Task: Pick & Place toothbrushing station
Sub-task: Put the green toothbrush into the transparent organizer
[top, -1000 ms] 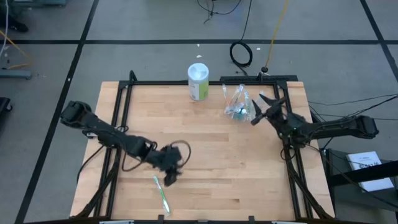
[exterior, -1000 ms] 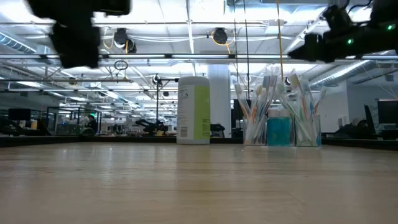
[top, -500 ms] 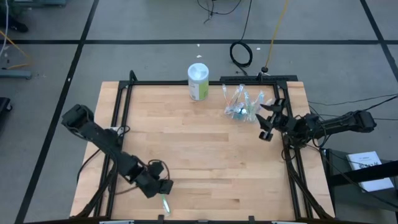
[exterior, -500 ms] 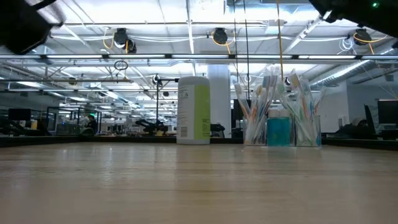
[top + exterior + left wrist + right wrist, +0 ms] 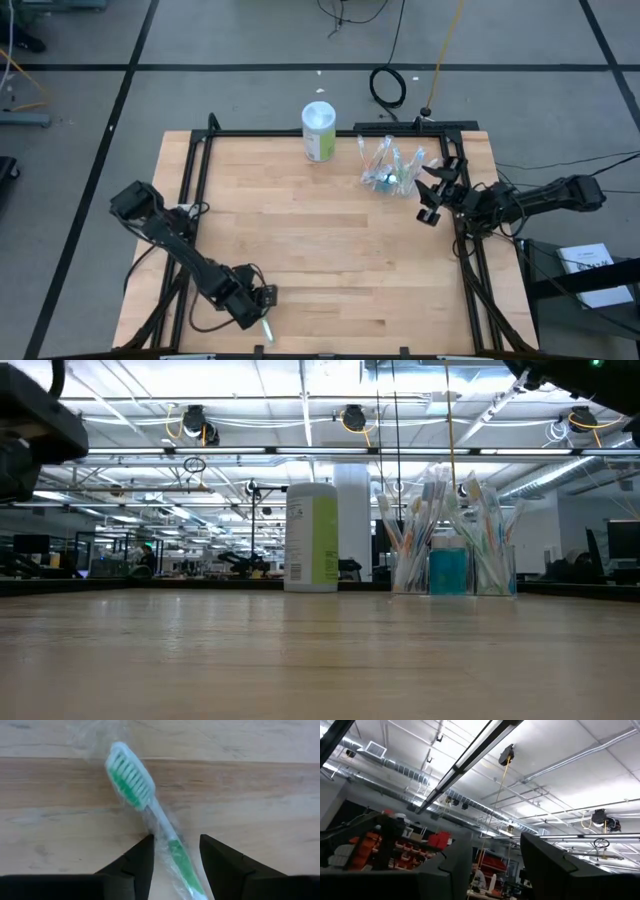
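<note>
Landmark is the clear plastic cup [image 5: 386, 170], standing at the far edge of the wooden counter [image 5: 330, 250], toward the right arm's side. It's packed with toothbrushes [image 5: 433, 520] standing upright, handles fanning out, with a teal bottle among them. The white-and-green canister [image 5: 319, 131] stands near the cup, on the left arm's side of it, apart from it. Right pincer [image 5: 434, 190] hangs just beside the cup on the opposite side from the canister — fingers spread open, gripping nothing, its wrist camera tilted up at the ceiling. Left pincer [image 5: 262, 305] is well apart from the cup, diagonally across the counter by the near edge, down over a single green toothbrush [image 5: 150, 807] that lies flat in a clear wrapper. In the left wrist view the fingers [image 5: 137, 862] are parted and straddle the handle, one on each side, bristle head sticking out ahead of them — not closed on it, nothing gripped.
</note>
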